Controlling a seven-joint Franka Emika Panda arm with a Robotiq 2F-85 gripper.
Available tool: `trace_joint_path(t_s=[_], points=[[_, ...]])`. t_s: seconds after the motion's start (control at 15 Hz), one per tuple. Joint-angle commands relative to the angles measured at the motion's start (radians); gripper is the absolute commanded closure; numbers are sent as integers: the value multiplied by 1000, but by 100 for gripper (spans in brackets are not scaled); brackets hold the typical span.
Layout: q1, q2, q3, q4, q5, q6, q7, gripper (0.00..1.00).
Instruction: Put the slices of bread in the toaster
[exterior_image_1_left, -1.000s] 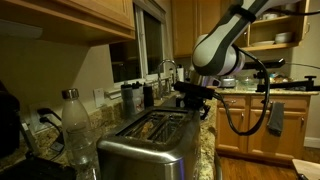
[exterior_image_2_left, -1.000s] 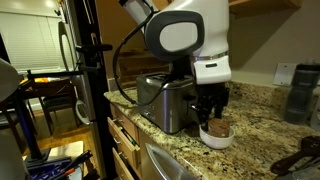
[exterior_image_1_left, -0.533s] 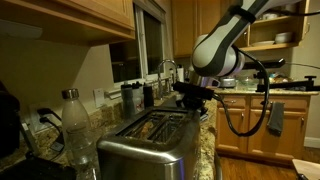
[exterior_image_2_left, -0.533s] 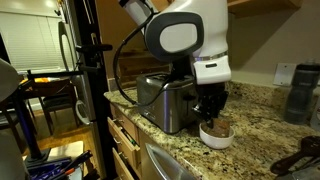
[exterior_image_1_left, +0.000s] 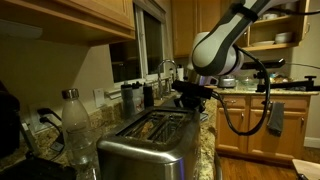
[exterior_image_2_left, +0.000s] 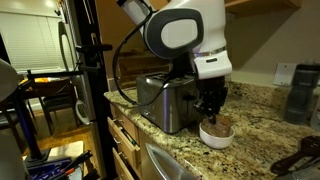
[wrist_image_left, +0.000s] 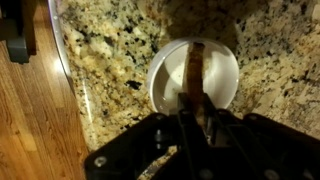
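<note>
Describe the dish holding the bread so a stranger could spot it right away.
On the speckled granite countertop stands a shiny steel toaster. Right beside it, under the robot's end effector, sits a small white bowl. It alone is round and white, with a brown bread slice standing on edge inside.

The arm (exterior_image_2_left: 182, 34) bends over, end effector (exterior_image_2_left: 214, 116) pointing straight down, fingers (wrist_image_left: 184, 122) drawn near together.
</note>
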Motion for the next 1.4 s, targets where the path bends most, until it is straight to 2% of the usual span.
trace_joint_path(t_s=[0.0, 0.4, 0.6, 0.8, 1.33], points=[[2, -80, -4, -16, -102, -7, 77, 90], [-35, -220, 50, -9, -308, -82, 236, 90], [-50, -286, 98, 3, -364, -145, 300, 90], [-51, -342, 135, 12, -374, -213, 330, 90], [-30, -520, 226, 90, -368, -537, 367, 90]])
